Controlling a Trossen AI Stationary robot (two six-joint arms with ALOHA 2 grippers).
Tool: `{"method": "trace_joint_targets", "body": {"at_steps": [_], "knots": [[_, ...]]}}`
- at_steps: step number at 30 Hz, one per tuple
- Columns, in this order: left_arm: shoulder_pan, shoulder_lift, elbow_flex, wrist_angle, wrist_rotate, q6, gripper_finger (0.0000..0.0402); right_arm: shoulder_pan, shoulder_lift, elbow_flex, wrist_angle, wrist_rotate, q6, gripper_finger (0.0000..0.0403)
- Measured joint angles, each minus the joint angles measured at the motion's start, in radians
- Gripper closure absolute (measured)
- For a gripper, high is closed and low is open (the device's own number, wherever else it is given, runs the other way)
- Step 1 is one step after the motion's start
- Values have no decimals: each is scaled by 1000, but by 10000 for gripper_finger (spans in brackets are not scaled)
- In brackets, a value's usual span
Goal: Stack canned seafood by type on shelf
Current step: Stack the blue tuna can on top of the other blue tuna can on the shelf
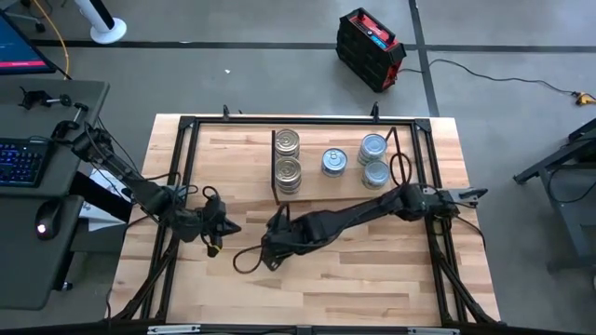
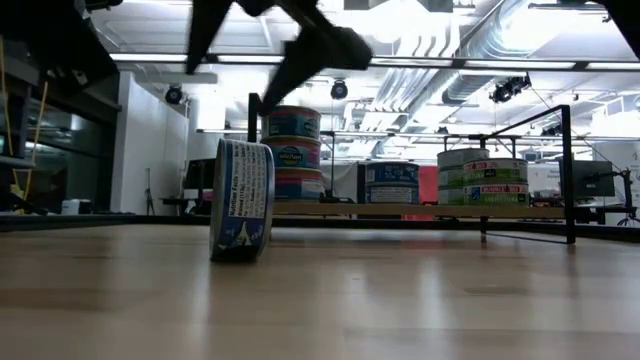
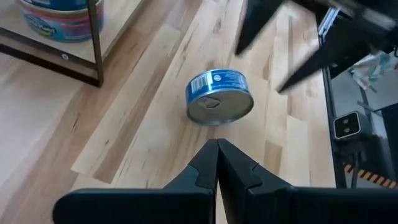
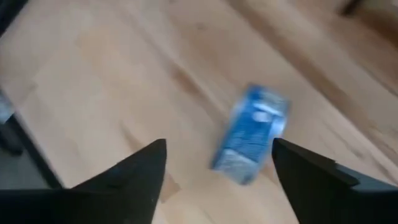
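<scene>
High view takes in the wooden tabletop (image 1: 307,270) first, then the shelf (image 1: 335,179) in the upper middle of the frame. On the shelf stand two gold-lidded stacks (image 1: 288,158) at its left end, one silver-blue stack (image 1: 334,162) in the middle and two silver-blue stacks (image 1: 374,160) at its right end. The right gripper (image 1: 272,233) reaches to the lower centre of the frame, its jaws spread and holding nothing. The left gripper (image 1: 226,227) waits just left of it, fingers pressed together and empty.

Smallest is the loose blue tin (image 2: 243,201), standing on its edge on the bare table at left centre of the low view, well short of the shelf.

Judging from that pose, the tin could roll off or tip flat at the lightest nudge, since a round tin on its rim has little to steady it. A closing finger that meets it off-centre would likely push it away.

Label print runs across the tin's side, but it is too small to read; no brand can be made out.
</scene>
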Motion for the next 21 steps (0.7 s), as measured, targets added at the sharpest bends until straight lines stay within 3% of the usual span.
{"method": "trace_joint_targets", "body": {"at_steps": [5,21], "knots": [[0,1,0,-9,18,-4,401,-9,-3,-8,-131,28,144,106],[0,0,0,-10,45,-8,401,-11,56,-18,-42,32,217,107]]}}
